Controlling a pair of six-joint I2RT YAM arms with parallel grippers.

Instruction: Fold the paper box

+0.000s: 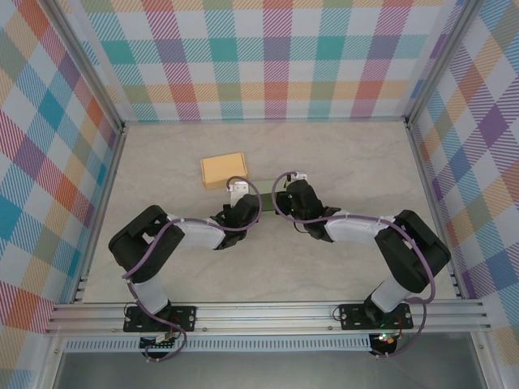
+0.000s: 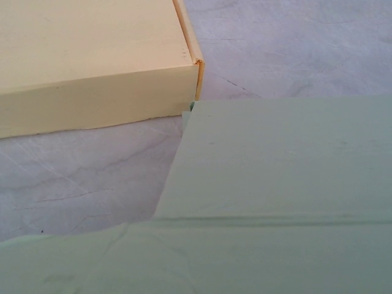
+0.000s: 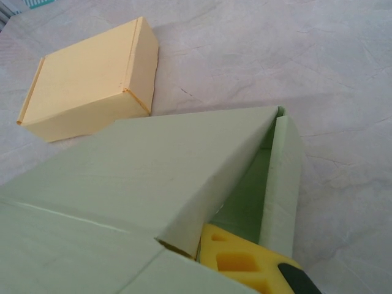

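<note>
— Both claws are clenched: the left gripper [image 1: 238, 193] and the right gripper [image 1: 289, 182] meet over the pale green paper box [image 1: 266, 203], mid-way across the table [image 1: 349, 162], just nearer than the closed yellow cardboard box [image 1: 224, 170].
— Holding it?
— Can't tell. A right fingertip [image 3: 245, 263] sits under its raised flap [image 3: 153, 165]. Folding's midway, I'd say. Next, press that flap down squarely.

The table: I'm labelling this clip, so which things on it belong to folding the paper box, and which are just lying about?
In the job: green paper box, not yet closed; left pincer and right pincer, both at it.

Lying about: yellow box, already closed, beside the green one's corner.
</note>
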